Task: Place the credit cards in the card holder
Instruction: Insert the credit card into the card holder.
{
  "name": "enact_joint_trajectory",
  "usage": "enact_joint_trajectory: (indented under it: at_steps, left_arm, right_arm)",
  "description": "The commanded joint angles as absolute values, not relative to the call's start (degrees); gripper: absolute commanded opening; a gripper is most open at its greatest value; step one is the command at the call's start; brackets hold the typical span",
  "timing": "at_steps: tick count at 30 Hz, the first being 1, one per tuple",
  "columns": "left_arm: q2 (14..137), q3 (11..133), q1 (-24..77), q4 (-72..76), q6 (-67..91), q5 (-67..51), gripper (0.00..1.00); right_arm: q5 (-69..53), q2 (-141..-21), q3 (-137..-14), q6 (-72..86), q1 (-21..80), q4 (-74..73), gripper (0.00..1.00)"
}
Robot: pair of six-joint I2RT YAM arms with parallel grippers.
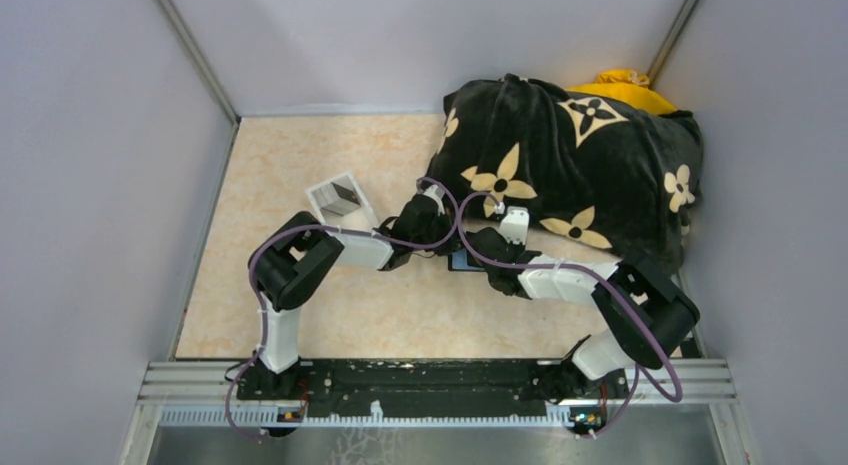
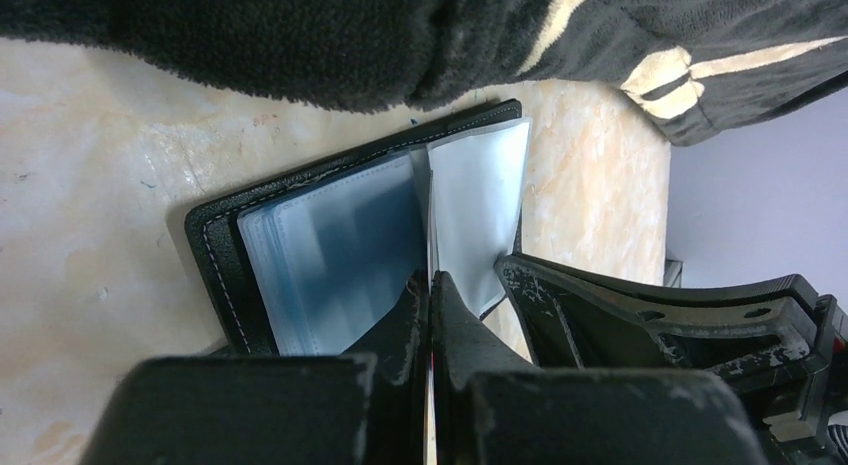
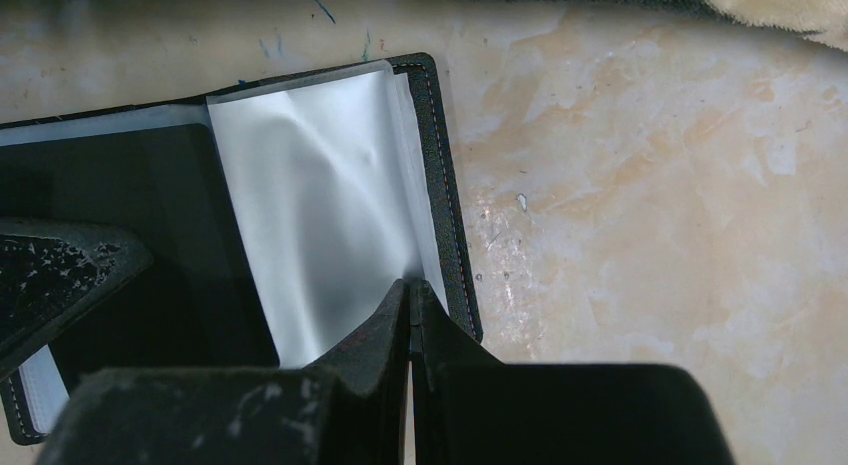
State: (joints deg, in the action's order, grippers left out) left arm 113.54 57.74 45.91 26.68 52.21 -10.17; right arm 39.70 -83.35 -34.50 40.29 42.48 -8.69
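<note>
Arms: left arm (image 1: pixel 290 270) rises from its base at the near edge, elbow bent out to the left, forearm reaching right toward mid-table; right arm (image 1: pixel 645 310) is the mirror of it, elbow out to the right, forearm reaching left; the two wrists come close together
Left jaws: left gripper (image 2: pixel 431 285) has its tips at the centre fold of the holder; fingers clenched flat together; a clear leaf stands right at the tips; whether it is pinched between them cannot be told
Right jaws: right gripper (image 3: pixel 410 290) has its tips at the near edge of the right-hand page; fingers clenched likewise; whether they catch the pale sleeve cannot be told
Holder: small black folding card holder with white stitching and clear plastic sleeves (image 2: pixel 215 250); lies open, inside up, on the table between the two grippers; long axis of the open spread runs left to right across the table; covers flat, one pale leaf lifted at the fold
Contents: blue-grey flat sheet (image 2: pixel 330 265) inside the left-hand sleeves; whether it is one of the credit cards cannot be told
Support: pale beige marbled tabletop (image 1: pixel 300 315)
Obstruction: big black fleece cushion with cream flower pattern (image 1: pixel 570 165); its edge hangs just beyond the holder's far edge; each gripper stands close beside the other
Other items: pale grey open plastic box (image 1: pixel 340 198), left of the left wrist; yellow cloth item (image 1: pixel 622 85) behind the cushion; grey walls (image 1: pixel 90 185) on three sides
</note>
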Motion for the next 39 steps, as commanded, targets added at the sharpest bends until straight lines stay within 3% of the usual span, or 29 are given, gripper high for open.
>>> enact_joint_trajectory:
  at_steps: [1,39]
  left_arm:
    - [115.26,57.86,44.92,30.01,54.8,-11.67,0.0]
    - [121.13,49.07,43.24,50.22,64.09,-17.34,0.0]
  right_arm:
    - [34.42,-83.94,-32.93,41.48,41.87,-9.12,0.0]
    - [33.78,-84.11,-32.97,40.72,41.36,-9.16,0.0]
